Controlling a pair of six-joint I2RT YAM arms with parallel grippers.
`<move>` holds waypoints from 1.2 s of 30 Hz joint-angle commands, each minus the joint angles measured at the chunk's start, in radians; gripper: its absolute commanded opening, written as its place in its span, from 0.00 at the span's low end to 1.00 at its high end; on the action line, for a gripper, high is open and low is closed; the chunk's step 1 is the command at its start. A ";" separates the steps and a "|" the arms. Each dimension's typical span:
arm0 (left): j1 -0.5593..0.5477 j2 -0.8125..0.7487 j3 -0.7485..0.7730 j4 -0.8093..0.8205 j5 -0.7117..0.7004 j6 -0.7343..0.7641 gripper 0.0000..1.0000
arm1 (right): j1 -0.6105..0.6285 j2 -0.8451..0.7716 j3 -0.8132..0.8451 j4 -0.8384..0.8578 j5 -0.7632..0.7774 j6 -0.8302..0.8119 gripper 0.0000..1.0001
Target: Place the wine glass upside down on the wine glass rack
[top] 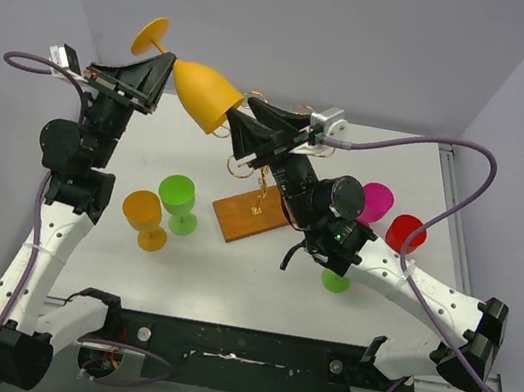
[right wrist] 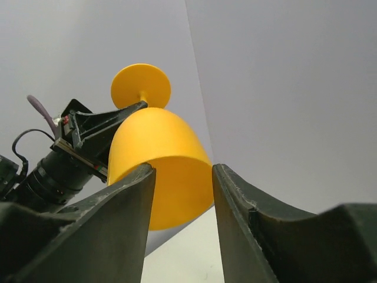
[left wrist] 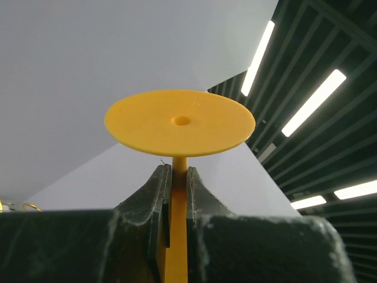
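A yellow-orange wine glass (top: 204,94) hangs tilted in the air at the back of the table, foot up-left and bowl mouth down-right. My left gripper (top: 166,65) is shut on its stem; in the left wrist view both fingers (left wrist: 160,183) press the stem below the round foot (left wrist: 179,121). My right gripper (top: 241,113) is open just at the bowl's rim. In the right wrist view its jaws (right wrist: 184,168) stand apart, with the bowl (right wrist: 159,147) just beyond them. The wine glass rack (top: 250,216) stands beneath, its gold wire partly hidden by the right arm.
An orange glass (top: 144,218) and a green glass (top: 180,202) stand upright left of the rack. A magenta glass (top: 376,202) and a red glass (top: 405,231) stand to the right. A green piece (top: 334,280) shows under the right arm.
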 commanded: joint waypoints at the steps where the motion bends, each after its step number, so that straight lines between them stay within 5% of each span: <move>1: 0.047 0.003 0.035 0.006 0.046 0.174 0.00 | -0.001 -0.067 -0.048 -0.029 0.084 -0.032 0.46; 12: 0.147 -0.021 0.119 -0.298 0.132 0.713 0.00 | -0.023 -0.212 -0.148 -0.192 0.163 -0.091 0.51; 22: 0.145 -0.133 0.045 -0.513 -0.007 1.078 0.00 | -0.046 -0.303 -0.202 -0.220 0.188 -0.087 0.51; 36: 0.122 -0.219 -0.202 -0.308 0.491 1.249 0.00 | -0.052 -0.285 -0.197 -0.261 0.164 -0.020 0.50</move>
